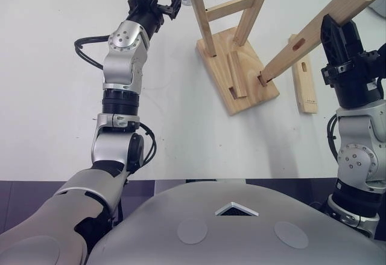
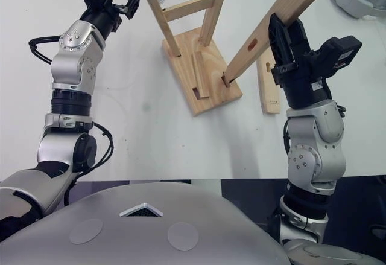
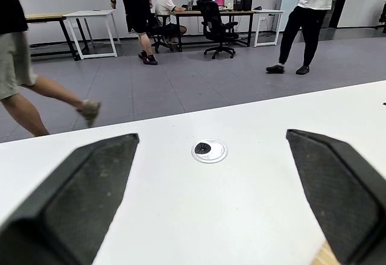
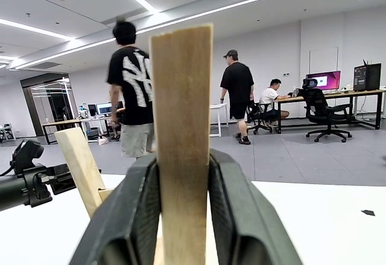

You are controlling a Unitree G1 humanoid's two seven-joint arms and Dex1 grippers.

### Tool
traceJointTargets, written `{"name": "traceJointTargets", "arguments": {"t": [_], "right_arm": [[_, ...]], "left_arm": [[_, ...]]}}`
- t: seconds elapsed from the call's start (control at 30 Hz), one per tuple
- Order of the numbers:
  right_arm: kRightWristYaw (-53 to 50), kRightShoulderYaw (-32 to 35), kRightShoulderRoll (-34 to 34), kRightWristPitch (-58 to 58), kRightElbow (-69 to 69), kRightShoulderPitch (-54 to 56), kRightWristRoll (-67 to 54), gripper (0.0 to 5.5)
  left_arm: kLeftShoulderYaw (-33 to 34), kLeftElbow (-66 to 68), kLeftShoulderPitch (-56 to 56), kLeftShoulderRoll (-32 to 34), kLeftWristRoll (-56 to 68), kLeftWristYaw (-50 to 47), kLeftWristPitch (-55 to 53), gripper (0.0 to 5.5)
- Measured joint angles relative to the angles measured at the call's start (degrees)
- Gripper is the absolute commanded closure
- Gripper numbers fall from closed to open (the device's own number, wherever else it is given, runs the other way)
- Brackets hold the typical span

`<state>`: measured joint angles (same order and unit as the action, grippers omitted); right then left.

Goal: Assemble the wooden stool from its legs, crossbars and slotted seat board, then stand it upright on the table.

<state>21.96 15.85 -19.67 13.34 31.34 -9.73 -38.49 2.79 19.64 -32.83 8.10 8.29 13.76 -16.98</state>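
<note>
tabletop (image 1: 54, 84) lies white with round grommet (image 3: 208, 150), office desks (image 3: 90, 15) beyond.

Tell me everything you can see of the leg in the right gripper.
The leg is a pale, square-cut bar of bare wood with a dark oval mortise in one side. It is tilted, top end out toward the robot's right. The right gripper clamps it near the top; its lower end meets a notch at the seat board's edge. Whether it is fully seated I cannot tell.
</note>
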Motion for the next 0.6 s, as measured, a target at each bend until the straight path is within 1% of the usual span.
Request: {"name": "traceJointTargets", "arguments": {"t": [0.37, 0.6], "right_arm": [[5.95, 0.06, 1.48, -5.87, -5.90, -2.38, 0.26, 4.46], [8.89, 0.35, -1.28, -5.03, -3.91, -5.94, -1.99, 4.46]], "left_arm": [[-0.34, 0.64, -1.22, 0.35, -0.01, 1.10, 0.00, 0.99], [-0.35, 1.06, -1.24, 0.60, -0.01, 1.12, 0.00, 0.99]]}}
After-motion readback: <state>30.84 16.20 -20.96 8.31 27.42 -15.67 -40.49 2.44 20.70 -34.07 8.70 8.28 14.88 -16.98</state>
